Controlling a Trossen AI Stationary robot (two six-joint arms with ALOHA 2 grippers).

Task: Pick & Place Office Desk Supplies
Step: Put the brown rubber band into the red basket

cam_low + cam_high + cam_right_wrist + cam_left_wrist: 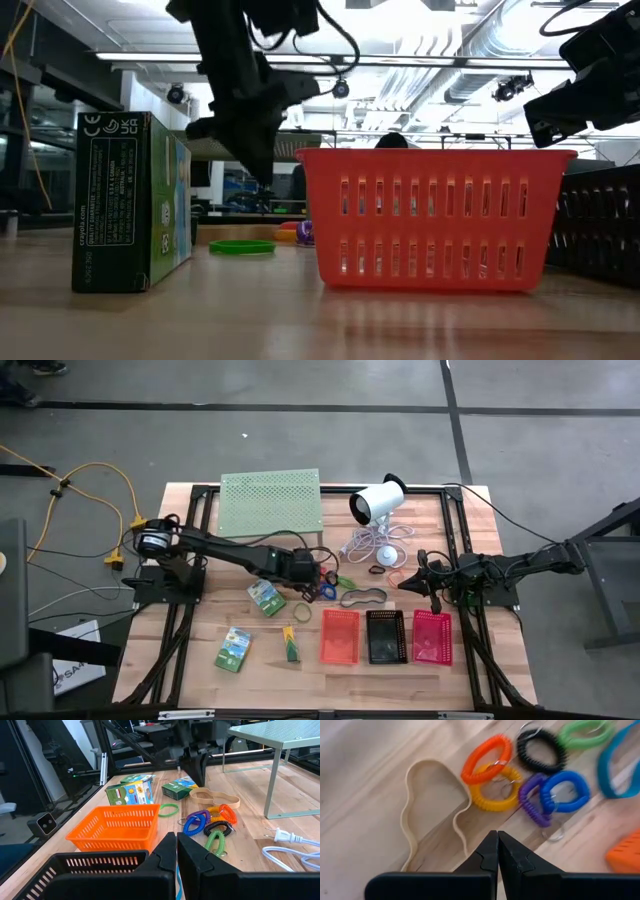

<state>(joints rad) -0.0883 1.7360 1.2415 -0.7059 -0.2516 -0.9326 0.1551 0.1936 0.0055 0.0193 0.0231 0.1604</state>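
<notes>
Left pincer (497,851): fingers together, empty, poised above the table (500,680) just beside a tan rubber band (427,805) and a cluster of coil loops: orange (486,757), yellow (496,794), purple (534,800), blue (565,791), black (541,751), green (585,732). Right pincer (176,852): together, empty, near the baskets. Orange-red basket (339,636), black basket (385,636), pink basket (432,637): side by side along the front. Green packs (232,650): to the left arm's side.

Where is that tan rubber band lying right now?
The tan rubber band lies flat on the wooden table just ahead of the shut left gripper, beside the orange coil loop and yellow coil loop.
</notes>
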